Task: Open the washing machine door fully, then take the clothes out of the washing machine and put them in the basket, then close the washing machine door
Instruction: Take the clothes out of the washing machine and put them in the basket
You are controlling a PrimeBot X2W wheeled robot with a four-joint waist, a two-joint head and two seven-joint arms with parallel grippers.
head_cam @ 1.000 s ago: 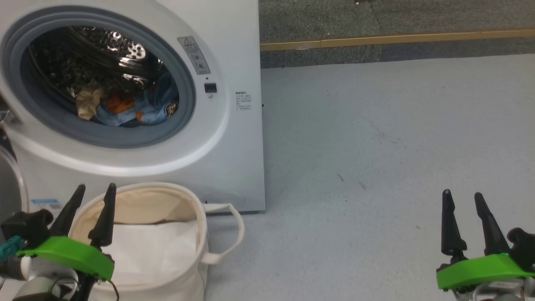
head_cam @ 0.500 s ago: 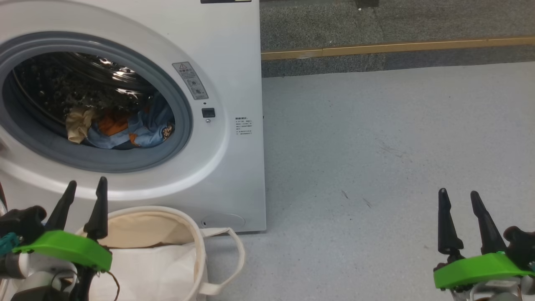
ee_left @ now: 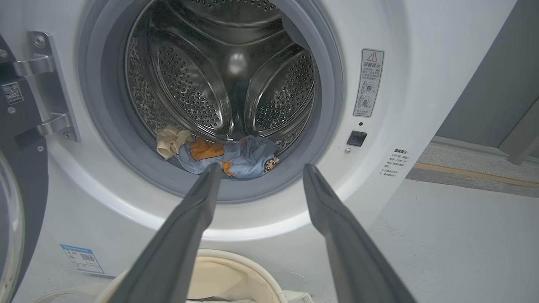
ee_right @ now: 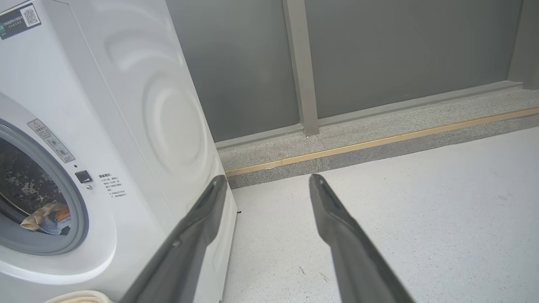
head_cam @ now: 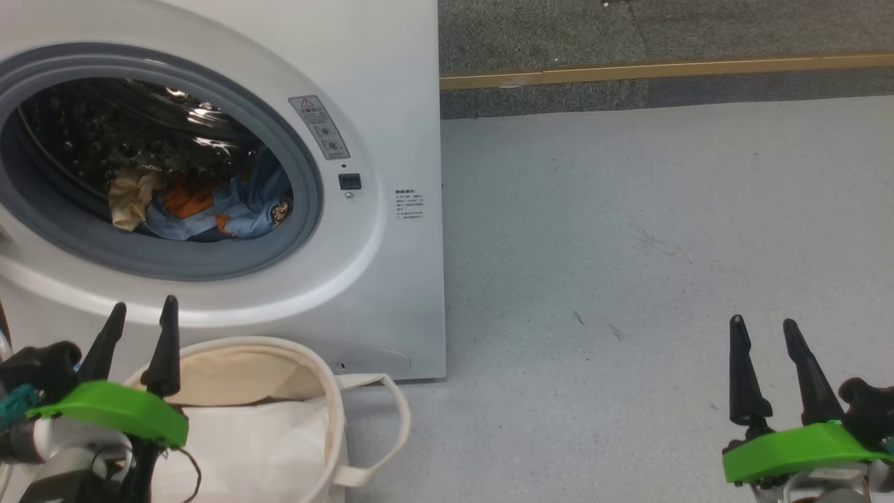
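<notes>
your washing machine (head_cam: 398,84) is white, with a grey ring round the drum mouth and a dotted steel drum inside. the clothes (ee_left: 236,158) you see there are light blue and cream with orange patches. the basket (head_cam: 244,344) is cream. the left gripper (head_cam: 144,304) and right gripper (head_cam: 763,322) show black fingers on bright green mounts, over a pale speckled grey floor (head_cam: 628,209).
</notes>
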